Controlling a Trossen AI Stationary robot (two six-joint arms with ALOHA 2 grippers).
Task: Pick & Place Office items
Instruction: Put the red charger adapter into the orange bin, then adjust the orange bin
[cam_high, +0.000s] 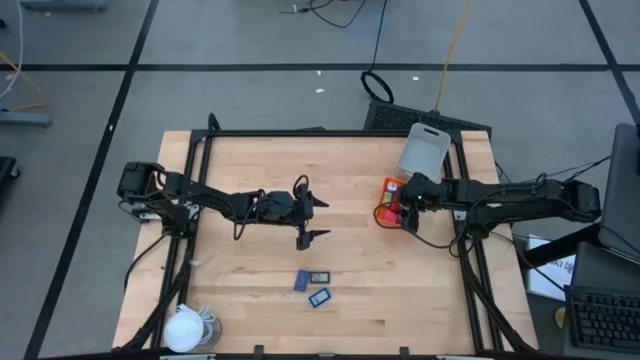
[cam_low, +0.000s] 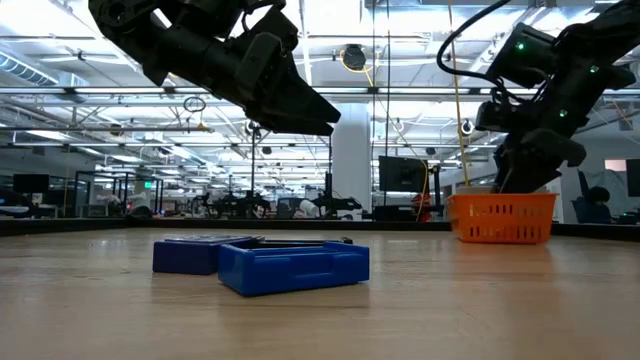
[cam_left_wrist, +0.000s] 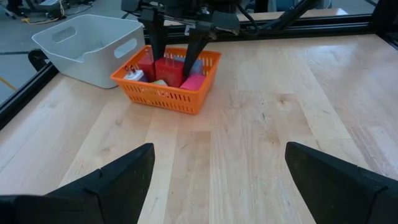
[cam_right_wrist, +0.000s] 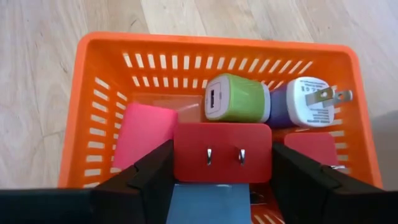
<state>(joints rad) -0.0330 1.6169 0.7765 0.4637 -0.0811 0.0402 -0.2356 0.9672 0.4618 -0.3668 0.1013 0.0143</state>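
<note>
An orange basket (cam_high: 385, 190) stands at the table's right, with my right gripper (cam_right_wrist: 222, 180) reaching down into it, part open around a red block (cam_right_wrist: 222, 152) with two metal prongs. A green cube (cam_right_wrist: 236, 98), a purple-and-white cube (cam_right_wrist: 305, 102), pink flat pieces (cam_right_wrist: 146, 127) and a blue flat piece (cam_right_wrist: 208, 202) also lie in the basket. Two blue flat rectangles (cam_high: 305, 282) (cam_high: 320, 297) and a dark one (cam_high: 319, 275) lie flat on the wood near the front middle. My left gripper (cam_high: 325, 220) hovers open above the table's middle, holding nothing. My right gripper straddles the red block at its two opposite short sides (cam_right_wrist: 181, 152) with the two fingers. The fingers slant down into the basket from the table's right. The block sits level with its prongs facing up, above the blue and pink pieces; whether it rests on them I cannot tell.
A white bin (cam_high: 425, 150) stands just behind the basket at the far right. A white round lump with a cord (cam_high: 185, 328) lies at the near left corner. A black frame (cam_high: 330, 132) runs along the table's edges. Bare wood lies between the two arms.
</note>
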